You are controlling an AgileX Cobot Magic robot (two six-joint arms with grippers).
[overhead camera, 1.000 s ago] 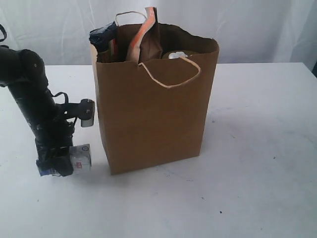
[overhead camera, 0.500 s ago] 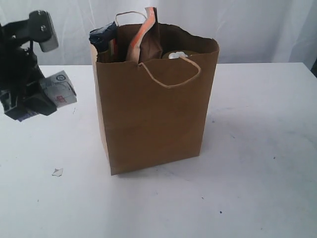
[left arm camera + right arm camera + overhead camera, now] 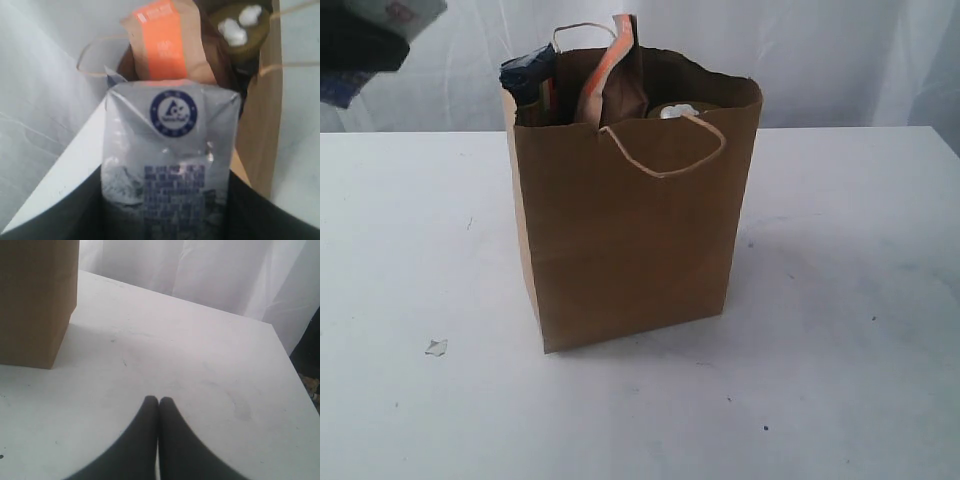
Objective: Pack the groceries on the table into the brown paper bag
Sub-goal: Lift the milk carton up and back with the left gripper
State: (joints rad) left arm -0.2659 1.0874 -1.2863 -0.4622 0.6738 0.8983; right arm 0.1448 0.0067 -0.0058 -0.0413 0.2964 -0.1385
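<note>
Matt brown kraft-paper bag point(image 3: 630, 240), twisted-cord handles point(image 3: 665, 150), glossy printed carton point(image 3: 170, 165), smooth matt white tabletop point(image 3: 840, 300)

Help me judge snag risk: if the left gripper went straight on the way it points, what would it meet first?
Probably the brown pouch standing up out of the brown paper bag, just beyond the small blue-white carton the left gripper holds; depth is unclear.
</note>
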